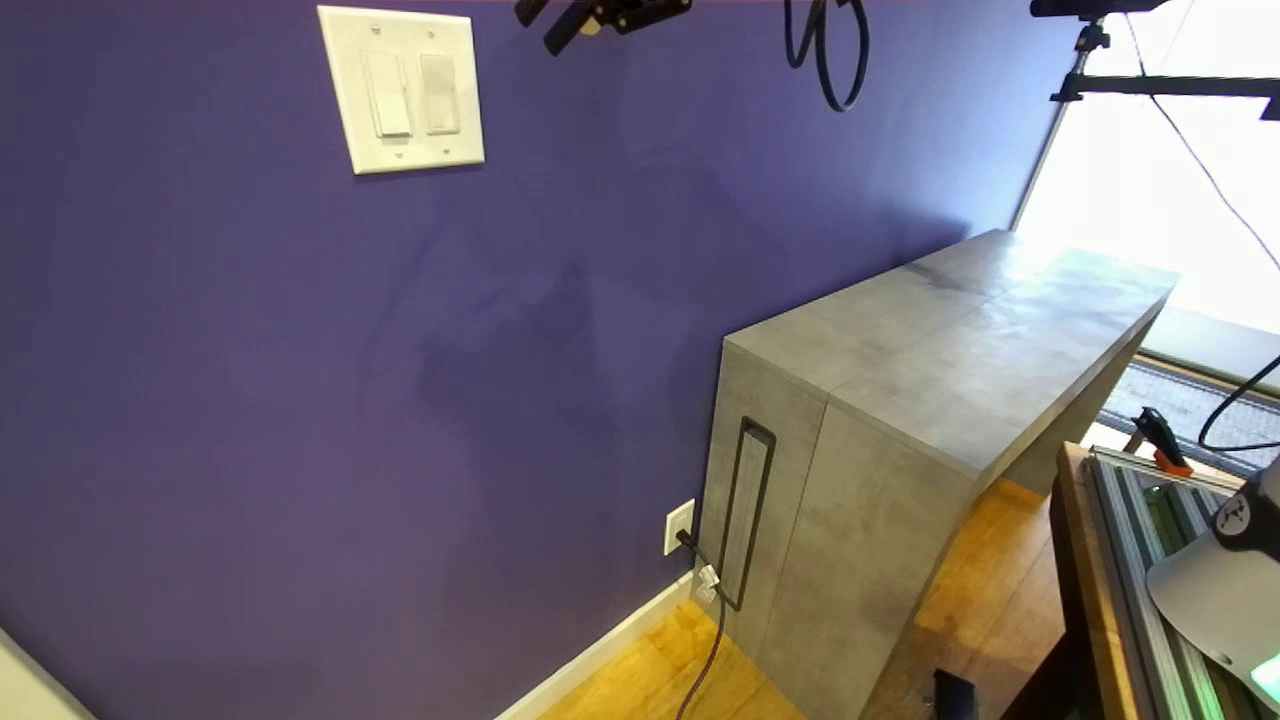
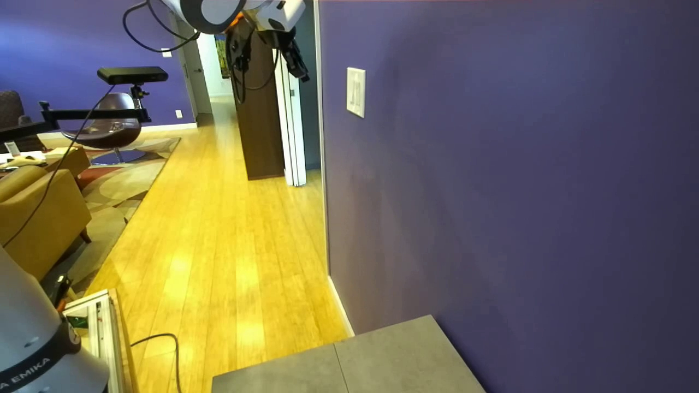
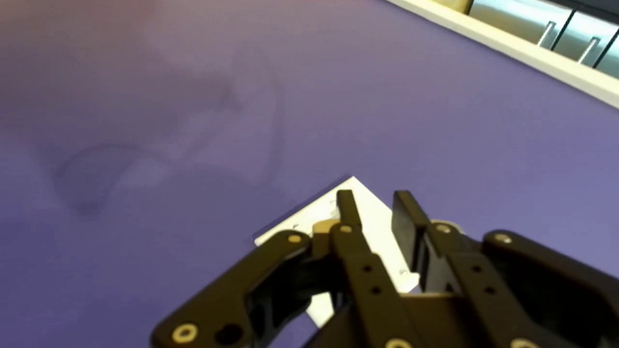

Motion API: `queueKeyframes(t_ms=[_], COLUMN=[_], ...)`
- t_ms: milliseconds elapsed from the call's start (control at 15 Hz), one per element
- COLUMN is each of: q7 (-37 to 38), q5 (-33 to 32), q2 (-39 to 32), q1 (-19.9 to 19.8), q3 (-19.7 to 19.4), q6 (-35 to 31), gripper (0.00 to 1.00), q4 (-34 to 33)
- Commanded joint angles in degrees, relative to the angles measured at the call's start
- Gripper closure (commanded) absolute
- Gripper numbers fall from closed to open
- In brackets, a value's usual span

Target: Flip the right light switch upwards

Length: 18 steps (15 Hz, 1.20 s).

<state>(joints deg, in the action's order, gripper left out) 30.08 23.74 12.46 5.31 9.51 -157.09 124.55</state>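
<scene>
The right light switch (image 1: 440,95) is a tall pale rocker in a white two-switch plate (image 1: 405,156) on the purple wall. The left rocker (image 1: 388,95) beside it has its lower end standing out. The plate also shows small in an exterior view (image 2: 356,109). My gripper (image 1: 545,28) is up and to the right of the plate, apart from it; its tips also show in an exterior view (image 2: 303,77). In the wrist view the gripper (image 3: 375,198) has parted, empty fingers. The overexposed plate (image 3: 375,222) is partly hidden behind them, and its rockers cannot be made out.
A grey desk (image 1: 890,340) stands along the wall. A small socket plate (image 1: 679,528) with a plugged cord sits low beside it. A black camera on a stand (image 2: 132,75) is on the far side. The wall ends at a white edge (image 2: 322,164) by a doorway.
</scene>
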Motion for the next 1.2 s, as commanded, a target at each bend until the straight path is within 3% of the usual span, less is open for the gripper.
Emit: queueKeyframes(t_ms=[0,467,1000,1133], q7=[7.54,15.28,22.08,21.16], q5=[-4.12,-11.07,-19.30,-18.53], q2=[-3.12,-8.83,-15.79,-17.41], q1=[-2.28,-3.23,-3.43,-3.16], q3=[0.98,2.42,0.77,0.58], q6=[-2.44,-4.08,-2.71,-2.29], gripper=[0.99,1.00,1.00,1.00], q4=[-3.22,-8.39,-15.66,-17.60])
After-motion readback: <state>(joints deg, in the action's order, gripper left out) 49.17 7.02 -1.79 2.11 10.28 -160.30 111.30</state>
